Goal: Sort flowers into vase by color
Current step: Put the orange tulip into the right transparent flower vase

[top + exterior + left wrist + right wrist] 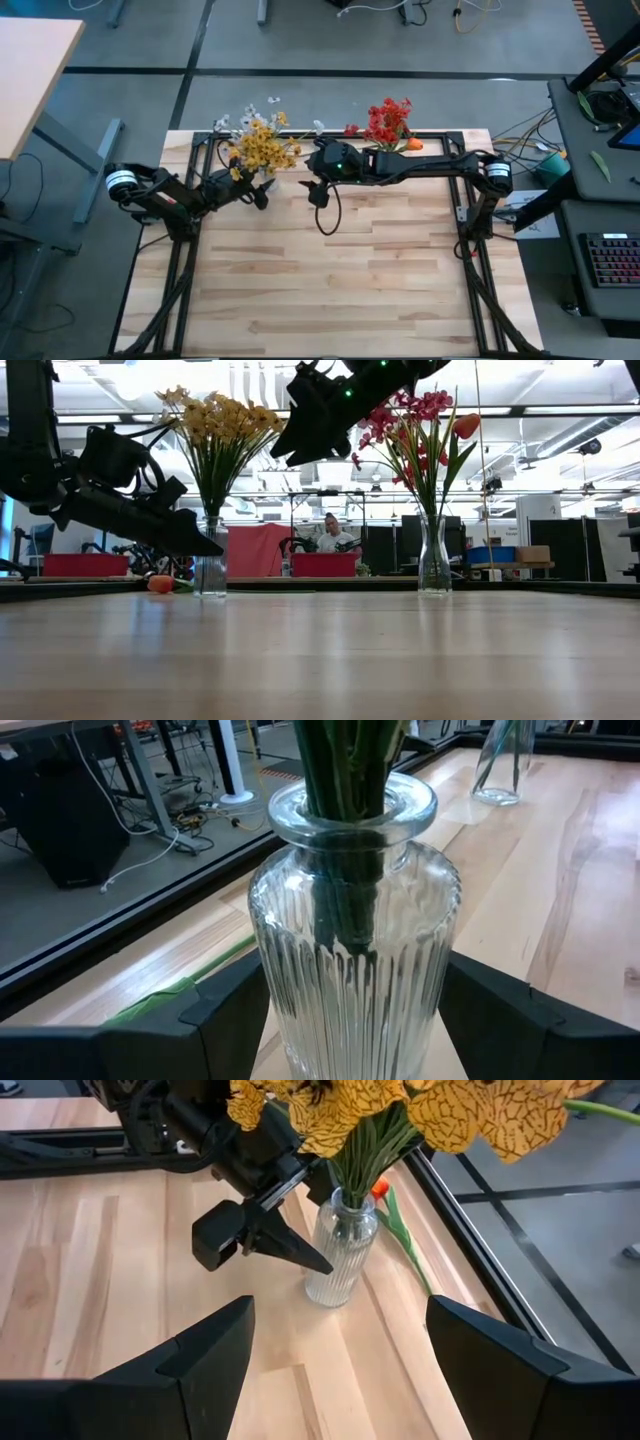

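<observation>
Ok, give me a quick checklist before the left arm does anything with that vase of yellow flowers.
1. Left claw open, one finger each side of the ribbed vase: ok.
2. Vase upright: ok.
3. Yellow flowers seated in it: ok.
4. Right claw open, holding nothing, away from the vase: ok.
5. Orange flower lying on the table behind the vase, unsorted: not ok.
6. Fingers touching the glass: cannot tell.

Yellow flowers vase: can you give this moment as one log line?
left claw: open around yellow flowers vase | right claw: open, empty, above table | red flowers vase: standing apart
</observation>
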